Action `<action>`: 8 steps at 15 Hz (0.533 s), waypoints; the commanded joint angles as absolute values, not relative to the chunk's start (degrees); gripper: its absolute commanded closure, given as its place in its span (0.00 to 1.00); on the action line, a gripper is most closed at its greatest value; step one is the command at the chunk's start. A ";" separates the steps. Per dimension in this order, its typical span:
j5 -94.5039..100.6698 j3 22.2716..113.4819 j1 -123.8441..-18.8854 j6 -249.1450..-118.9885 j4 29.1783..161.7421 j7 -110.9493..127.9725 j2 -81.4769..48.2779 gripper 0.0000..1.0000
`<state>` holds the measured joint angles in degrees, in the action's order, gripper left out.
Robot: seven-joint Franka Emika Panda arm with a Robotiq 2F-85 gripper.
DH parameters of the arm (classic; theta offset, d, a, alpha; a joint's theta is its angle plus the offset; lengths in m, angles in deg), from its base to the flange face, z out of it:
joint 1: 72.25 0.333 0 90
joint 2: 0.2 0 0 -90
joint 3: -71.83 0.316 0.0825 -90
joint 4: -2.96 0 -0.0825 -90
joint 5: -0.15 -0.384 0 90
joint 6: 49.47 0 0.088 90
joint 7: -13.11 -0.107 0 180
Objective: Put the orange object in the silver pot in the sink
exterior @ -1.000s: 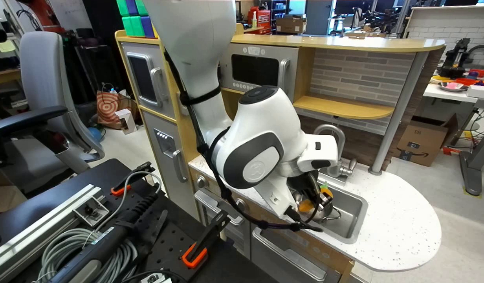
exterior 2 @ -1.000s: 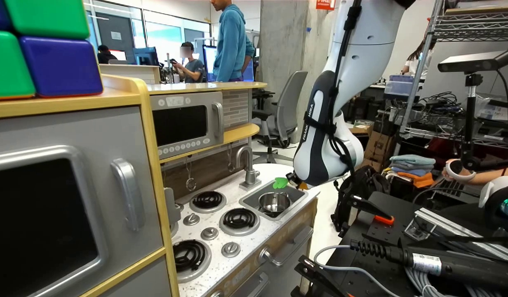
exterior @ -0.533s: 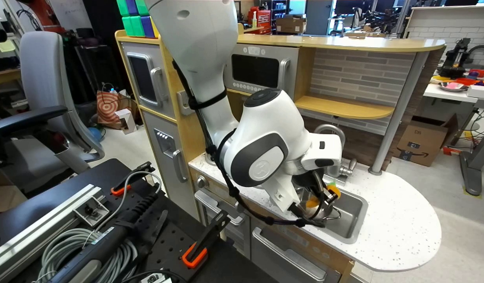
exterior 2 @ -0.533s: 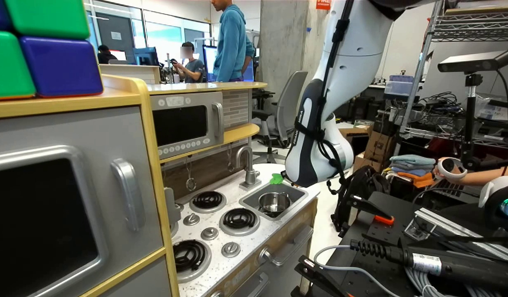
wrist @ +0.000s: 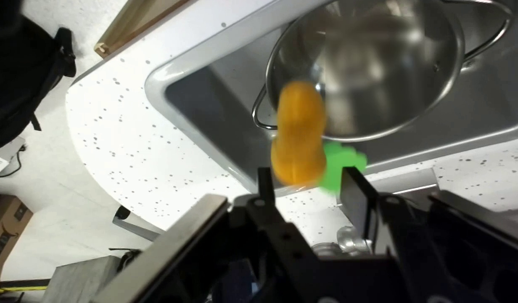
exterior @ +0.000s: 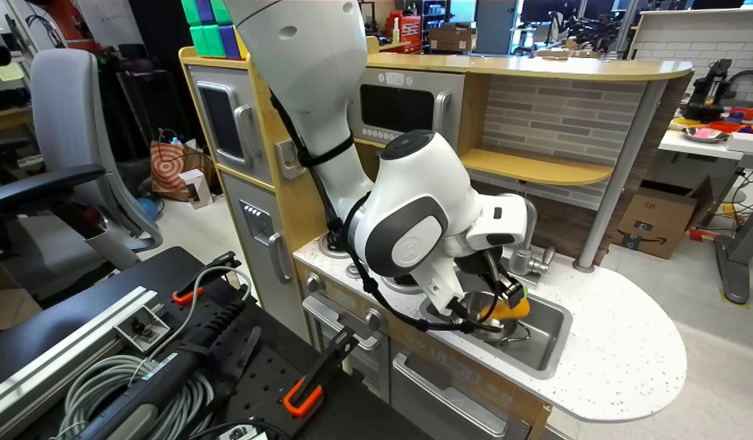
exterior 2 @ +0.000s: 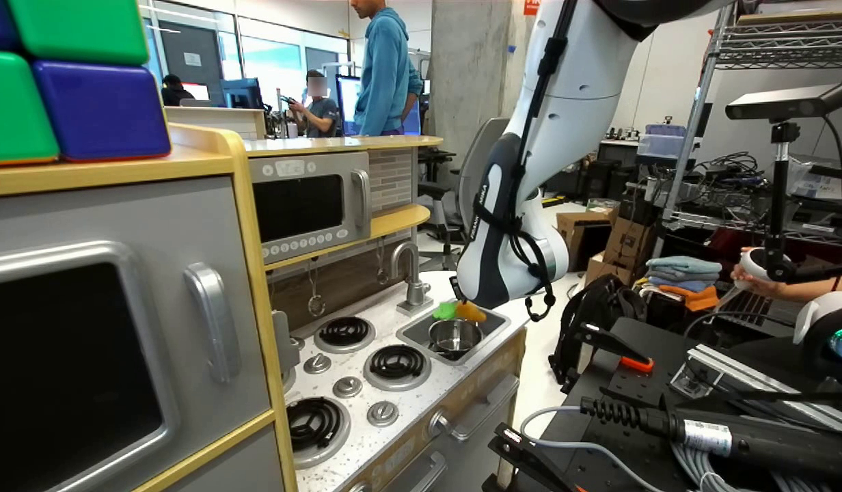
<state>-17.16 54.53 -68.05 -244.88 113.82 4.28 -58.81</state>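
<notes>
Release step, landing unsettled

You're on the letting-go step, by the look of it. Your gripper (wrist: 308,180) has its fingers well apart, clamped on nothing I can make out. The orange object (wrist: 300,132) shows between and past the fingertips in the wrist view, smeared where the fingers are sharp, so my guess is it's mid-drop. A green piece (wrist: 345,163) is right beside it, also blurred; can't tell if they're joined.

Position: over the sink (wrist: 208,113), upper end overlapping the edge of the silver pot (wrist: 368,84) in the wrist view, the rest lined up with bare sink floor. In an exterior view the orange object (exterior 2: 470,312) shows at the pot's far edge, below the gripper. Touching the rim or in the air, can't tell. Not in the pot yet as I read it, and it could miss.

Next: hold off closing and don't swing sideways until you see it land. In the pot? Lift straight up, clear of the rim. Hung on the rim or down in the sink? Regrip, centre over the pot, let go lower
</notes>
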 commanded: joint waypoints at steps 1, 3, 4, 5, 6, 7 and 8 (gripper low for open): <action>-16.80 56.82 -69.69 -244.63 114.54 3.96 -56.48 0.23; -15.91 58.77 -71.20 -245.13 115.85 4.19 -54.42 0.08; -14.76 60.73 -72.86 -244.79 117.57 4.70 -51.88 0.00; -13.46 63.03 -74.92 -245.07 119.74 5.16 -48.95 0.00; -10.89 66.71 -78.50 -245.28 123.01 6.08 -44.63 0.00; -9.12 69.31 -81.09 -245.11 124.85 6.09 -42.13 0.00; -7.08 72.55 -84.57 -244.47 126.82 5.86 -39.33 0.00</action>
